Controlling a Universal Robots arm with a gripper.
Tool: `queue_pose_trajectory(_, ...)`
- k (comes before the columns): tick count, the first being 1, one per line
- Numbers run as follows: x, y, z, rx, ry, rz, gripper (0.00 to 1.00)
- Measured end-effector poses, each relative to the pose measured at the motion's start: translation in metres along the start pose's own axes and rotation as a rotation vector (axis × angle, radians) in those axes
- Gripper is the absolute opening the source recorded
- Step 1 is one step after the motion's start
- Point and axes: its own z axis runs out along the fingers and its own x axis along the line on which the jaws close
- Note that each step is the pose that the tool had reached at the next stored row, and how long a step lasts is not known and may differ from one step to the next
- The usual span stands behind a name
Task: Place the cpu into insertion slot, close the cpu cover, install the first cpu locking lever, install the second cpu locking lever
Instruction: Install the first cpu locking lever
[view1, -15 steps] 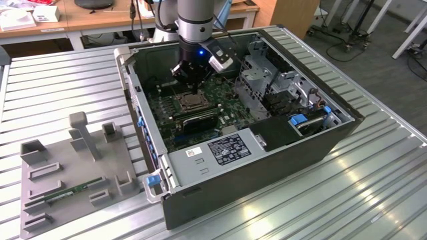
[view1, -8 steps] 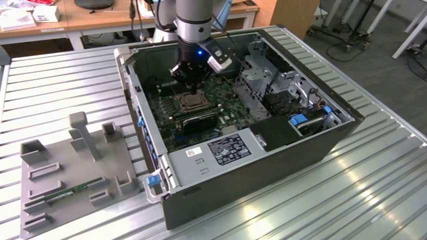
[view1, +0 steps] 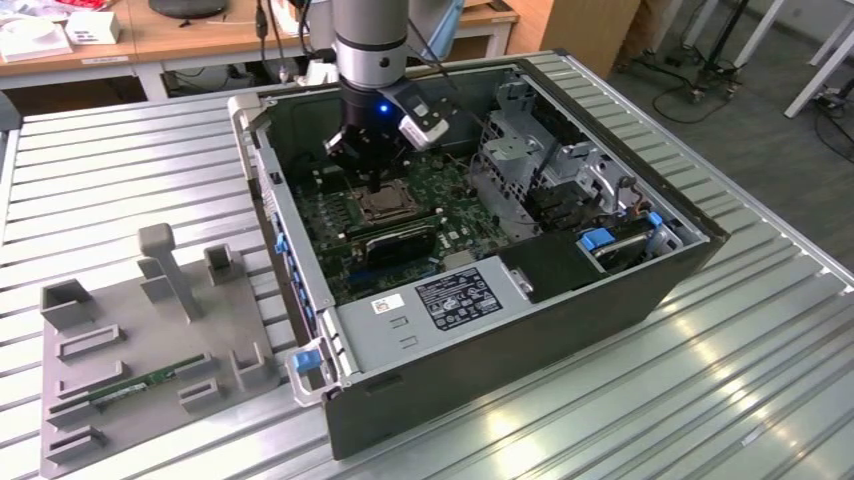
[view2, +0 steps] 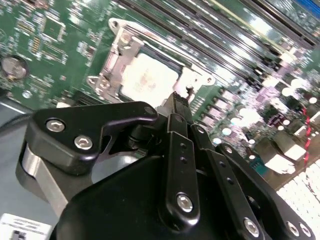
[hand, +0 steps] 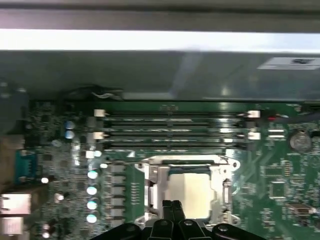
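Note:
The cpu (hand: 192, 192) (view2: 149, 80) lies flat in the insertion slot (view1: 380, 205) on the green motherboard inside the open computer case. The cpu cover (hand: 186, 162) (view2: 119, 52), a silver frame, lies down around the chip's top. My gripper (view2: 177, 102) (hand: 171, 205) (view1: 367, 150) hangs just above one edge of the slot. Its black fingers are pressed together, shut, with nothing seen between them. I cannot make out the locking levers clearly.
Memory slots (hand: 170, 130) run beside the socket, and a coin battery (hand: 300, 141) sits nearby. A drive cage (view1: 534, 170) and a power supply (view1: 441, 300) crowd the case. A grey fixture plate (view1: 147, 340) holding a memory stick (view1: 134, 385) lies at the exterior view's left.

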Motion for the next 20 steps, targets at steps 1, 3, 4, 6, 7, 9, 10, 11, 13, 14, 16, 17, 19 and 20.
queue_pose_trajectory(1,0.0029,0.0,-0.0001,0.0001,0.0001,0.0,0.11)
queue_pose_trajectory(3,0.0088,-0.0001,-0.0002,0.0,0.0,0.0,0.11)
queue_pose_trajectory(4,0.0117,-0.0002,-0.0002,0.0,0.0,0.0,0.11)
queue_pose_trajectory(6,0.0172,-0.0003,-0.0003,0.0,0.0,0.0,0.11)
queue_pose_trajectory(7,0.0199,-0.0003,-0.0004,-0.0001,-0.0001,0.0,0.11)
queue_pose_trajectory(9,0.0253,-0.0004,-0.0006,0.0,0.0,0.0,0.11)
queue_pose_trajectory(10,0.0277,-0.0004,-0.0006,0.0,0.0,0.0,0.11)
queue_pose_trajectory(11,0.0299,-0.0005,-0.0007,-0.0001,-0.0001,0.0,0.11)
queue_pose_trajectory(13,0.0337,-0.0005,-0.0008,0.0,0.0,0.0,0.11)
queue_pose_trajectory(14,0.0345,-0.0005,-0.0008,0.0,0.0,0.0,0.11)
queue_pose_trajectory(16,0.0345,-0.0005,-0.0008,0.0,0.0,0.0,0.11)
queue_pose_trajectory(17,0.0346,-0.0005,-0.0009,0.0,0.0001,0.0,0.11)
queue_pose_trajectory(19,0.0348,-0.0006,-0.001,-0.0024,0.0003,0.0,0.11)
queue_pose_trajectory(20,0.0349,-0.0006,-0.0015,-0.005,0.0001,0.0,0.11)
